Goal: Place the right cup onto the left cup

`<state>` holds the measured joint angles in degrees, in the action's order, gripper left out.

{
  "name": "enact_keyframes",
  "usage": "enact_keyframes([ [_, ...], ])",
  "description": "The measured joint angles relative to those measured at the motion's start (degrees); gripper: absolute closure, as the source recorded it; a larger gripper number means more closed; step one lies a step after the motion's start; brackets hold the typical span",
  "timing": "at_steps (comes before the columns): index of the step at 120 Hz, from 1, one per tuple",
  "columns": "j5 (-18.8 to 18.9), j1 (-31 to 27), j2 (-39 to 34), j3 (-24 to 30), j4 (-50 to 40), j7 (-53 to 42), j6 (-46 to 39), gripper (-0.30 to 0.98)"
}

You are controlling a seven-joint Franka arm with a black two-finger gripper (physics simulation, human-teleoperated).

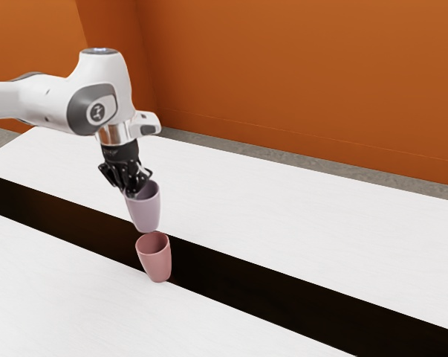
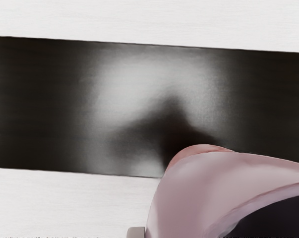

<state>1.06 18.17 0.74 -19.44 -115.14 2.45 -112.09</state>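
Rm (type unclear) | orange wall (image 1: 298, 74) | gray flr (image 1: 283, 158) | wht tbl (image 1: 283, 216)

The lower cup (image 1: 157, 262) is placed at the near edge of the band (image 1: 268, 290) by which the bench (image 1: 305, 223) is crossed. Above the lower cup, slightly toward the exterior view's left, the upper cup (image 1: 145, 214) is held by the hand (image 1: 137, 187); whether the cups are touching cannot be told. Beyond the lower cup and bench, the floor (image 1: 283, 158) is backed by the wall (image 1: 298, 82).
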Motion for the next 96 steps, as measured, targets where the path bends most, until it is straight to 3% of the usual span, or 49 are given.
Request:
enact_keyframes([
  [96,1.24,1.35,-1.45,0.07,-7.54,-0.49,-6.89,0.78],
])
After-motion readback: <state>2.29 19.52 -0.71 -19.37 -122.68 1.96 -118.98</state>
